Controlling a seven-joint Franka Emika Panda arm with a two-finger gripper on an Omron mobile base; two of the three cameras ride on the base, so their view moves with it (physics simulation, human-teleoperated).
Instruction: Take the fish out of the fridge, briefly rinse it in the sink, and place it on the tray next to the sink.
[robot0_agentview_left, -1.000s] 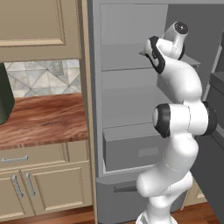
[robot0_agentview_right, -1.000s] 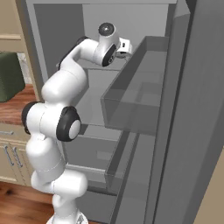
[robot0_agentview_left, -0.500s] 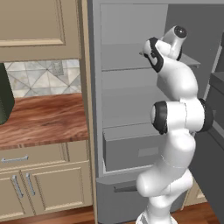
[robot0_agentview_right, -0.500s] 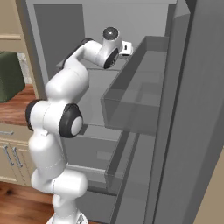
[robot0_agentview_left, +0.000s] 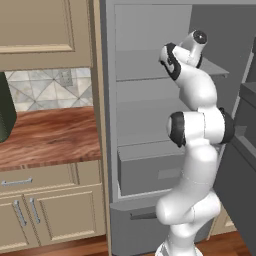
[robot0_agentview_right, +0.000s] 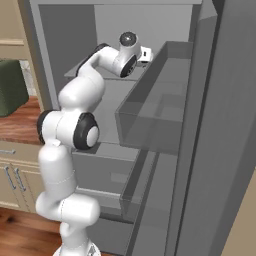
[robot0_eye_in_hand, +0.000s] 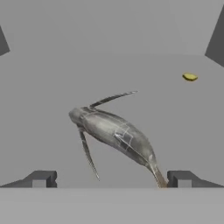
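Lying before spread pincer (robot0_eye_in_hand: 111, 178), one fish (robot0_eye_in_hand: 114, 133), one yellowish speck (robot0_eye_in_hand: 189, 77) (perhaps food).

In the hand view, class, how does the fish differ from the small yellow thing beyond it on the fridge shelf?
The fish is long, slender and silvery-grey with dark mottling; the small yellow thing is a squat, plain yellow blob. The fish looks far larger. The fish lies slantwise near the open jaws; the yellow thing sits farther back, toward the right. Both rest on the same pale grey fridge shelf.

Base views flanking fridge (robot0_agentview_left: 150, 125); hand view inside.
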